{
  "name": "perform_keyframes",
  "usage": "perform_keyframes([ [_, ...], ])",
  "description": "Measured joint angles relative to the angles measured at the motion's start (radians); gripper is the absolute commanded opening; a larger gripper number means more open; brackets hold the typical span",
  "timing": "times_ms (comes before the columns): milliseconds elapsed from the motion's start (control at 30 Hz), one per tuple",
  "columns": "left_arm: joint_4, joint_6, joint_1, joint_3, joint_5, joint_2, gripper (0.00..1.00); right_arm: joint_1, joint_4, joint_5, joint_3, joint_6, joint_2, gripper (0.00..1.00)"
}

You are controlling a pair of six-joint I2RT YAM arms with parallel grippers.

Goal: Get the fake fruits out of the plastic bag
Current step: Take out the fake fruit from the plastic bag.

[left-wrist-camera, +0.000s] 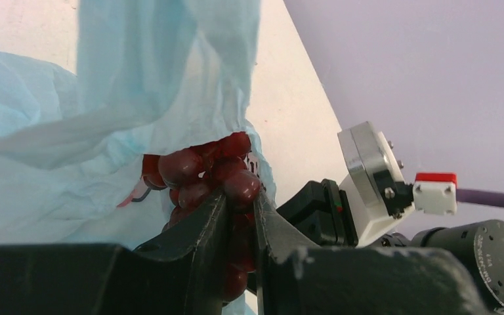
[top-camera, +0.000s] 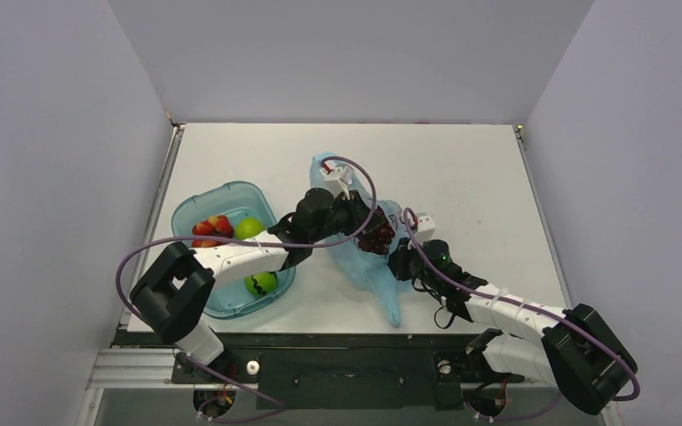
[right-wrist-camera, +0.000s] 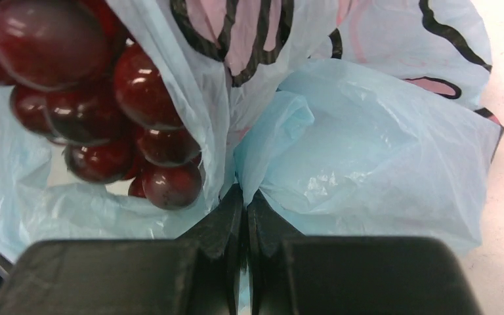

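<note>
Tray: L side of table. The red berry cluster, green apple & striped green ball lie inside it, so by the look of it 3 fruits are out.
Grape bunch: centre of table, R of the tray, at the bag's mouth w/ blue film draped over its upper side. Step in hand, as judged: draw it clear. You lift slowly, up & toward the tray, so no berry snags the film. No jerks.
Plastic bag: crumpled on the table from far-centre to near edge, w/ the bunch in its opening. You pull the bunch away from the R pinch. The film then goes taut & should slide off, not rise w/ the fruit. Small plum: not visible, so you cannot tell if it is inside.
L gripper: fingers nearly together & clamped on the bunch's upper berries, w/ one berry at the tips. The hold seems to be on a few berries only. Slip risk, so go gently.
R gripper: fingers pressed together w/ no gap seen, nipping a fold of bag film. The grapes hang near, up & to the L in its wrist view, apart from these fingers. Hold this pinch firm & low while you lift.
</note>
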Motion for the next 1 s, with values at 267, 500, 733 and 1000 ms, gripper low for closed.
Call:
perform_keyframes([
  [267,0.274,-0.257,0.149,-0.047,0.182,0.090,0.00,0.016,-0.024,0.047,0.006,-0.010,0.000,0.00],
  [500,0.594,-0.518,0.196,-0.056,0.397,0.222,0.00,0.045,-0.063,0.163,0.037,-0.017,-0.005,0.00],
  [733,0.504,-0.454,0.134,-0.085,0.510,0.131,0.00,0.043,-0.086,0.303,0.022,0.012,-0.104,0.00],
  [1000,0.083,-0.139,0.078,-0.076,0.529,-0.109,0.00,-0.034,-0.092,0.450,-0.053,0.098,-0.211,0.00],
])
